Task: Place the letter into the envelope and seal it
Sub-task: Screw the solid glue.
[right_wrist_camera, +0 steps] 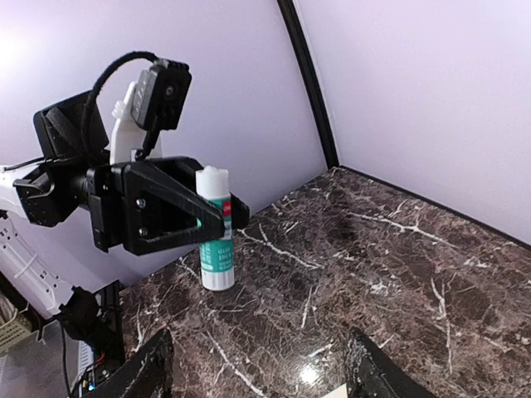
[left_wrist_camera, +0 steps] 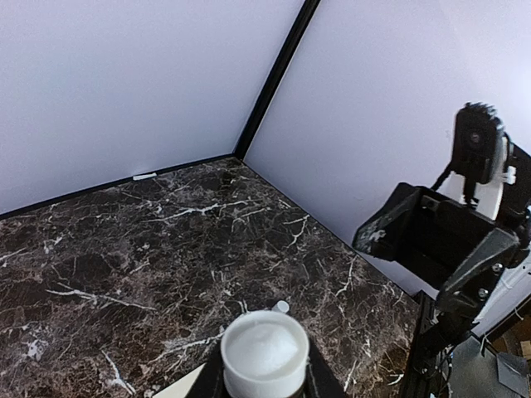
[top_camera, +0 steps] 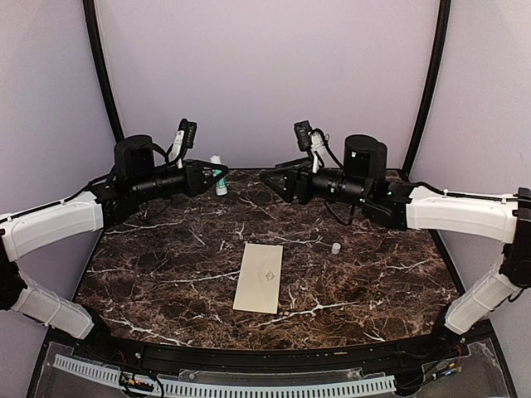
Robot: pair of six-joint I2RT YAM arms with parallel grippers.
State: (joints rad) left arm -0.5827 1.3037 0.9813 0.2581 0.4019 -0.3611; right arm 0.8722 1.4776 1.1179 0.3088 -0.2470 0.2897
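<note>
The cream envelope (top_camera: 258, 277) lies flat mid-table, a faint emblem on its upper face; a corner of it shows in the left wrist view (left_wrist_camera: 177, 385). The letter is hidden. My left gripper (top_camera: 219, 176) (left_wrist_camera: 265, 369) is at the back left, shut on an upright white and teal glue stick (top_camera: 218, 177) (left_wrist_camera: 265, 350) (right_wrist_camera: 214, 240) whose base hangs well above the table. My right gripper (top_camera: 271, 180) (right_wrist_camera: 265, 377) hovers open at the back centre, facing the left one, with nothing between its fingers (right_wrist_camera: 152, 371).
A small white cap (top_camera: 336, 247) (left_wrist_camera: 282, 307) stands on the dark marble table (top_camera: 166, 249) to the right of the envelope. Lilac walls with black corner posts (top_camera: 101, 75) enclose the back and sides.
</note>
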